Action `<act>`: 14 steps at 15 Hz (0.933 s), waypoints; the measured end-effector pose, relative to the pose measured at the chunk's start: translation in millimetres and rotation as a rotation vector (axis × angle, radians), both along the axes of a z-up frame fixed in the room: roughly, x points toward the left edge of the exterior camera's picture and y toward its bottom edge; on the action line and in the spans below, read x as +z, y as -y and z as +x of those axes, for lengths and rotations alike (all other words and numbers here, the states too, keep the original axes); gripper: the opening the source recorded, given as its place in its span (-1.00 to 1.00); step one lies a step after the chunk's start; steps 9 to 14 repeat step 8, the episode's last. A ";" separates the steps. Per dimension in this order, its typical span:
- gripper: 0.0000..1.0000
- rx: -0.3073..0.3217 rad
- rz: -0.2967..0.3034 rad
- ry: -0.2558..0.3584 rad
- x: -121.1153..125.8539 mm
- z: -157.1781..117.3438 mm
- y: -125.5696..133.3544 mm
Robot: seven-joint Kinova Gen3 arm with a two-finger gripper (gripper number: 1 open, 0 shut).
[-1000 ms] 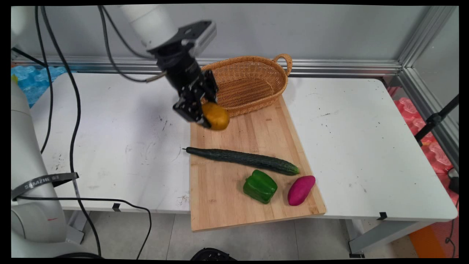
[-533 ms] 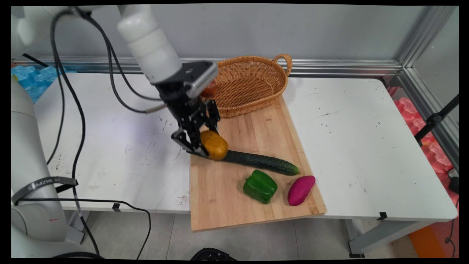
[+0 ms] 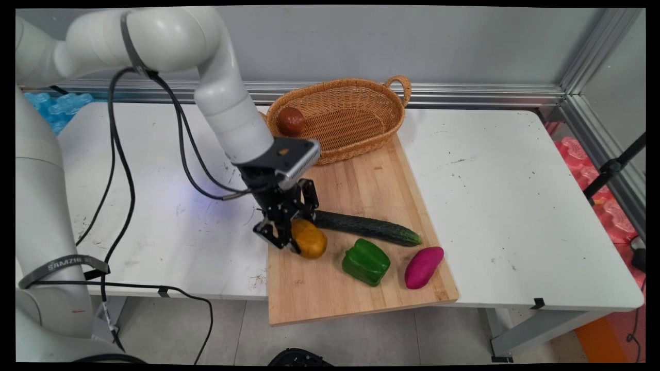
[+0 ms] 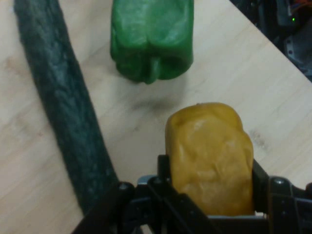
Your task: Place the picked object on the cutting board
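Gripper (image 3: 293, 241) pinching potato (image 3: 309, 238), fingers on its two sides, low over board (image 3: 361, 185) near left edge; contact with board unclear. Cucumber (image 3: 367, 227) just behind potato, long axis running left-right across board. Pepper (image 3: 366, 262) right of potato, purple yam (image 3: 424, 267) beyond. Basket (image 3: 356, 98) at board's far end, holding brown-red fruit (image 3: 291, 120).
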State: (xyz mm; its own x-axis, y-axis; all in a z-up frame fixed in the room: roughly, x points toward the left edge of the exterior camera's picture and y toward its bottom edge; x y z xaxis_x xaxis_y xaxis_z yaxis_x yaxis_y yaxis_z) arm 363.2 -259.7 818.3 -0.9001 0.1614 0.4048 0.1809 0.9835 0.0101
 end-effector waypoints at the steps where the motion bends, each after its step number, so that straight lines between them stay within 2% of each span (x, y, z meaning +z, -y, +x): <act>1: -1.00 -0.003 0.002 0.003 -5.8 -1.4 -1.1; 4: -1.00 -0.006 0.008 0.006 -20.0 -4.8 -4.2; 5: 1.00 -0.006 0.010 0.005 -22.9 -5.8 -5.2; 14: 1.00 -0.003 0.011 -0.002 -26.7 -9.1 -8.2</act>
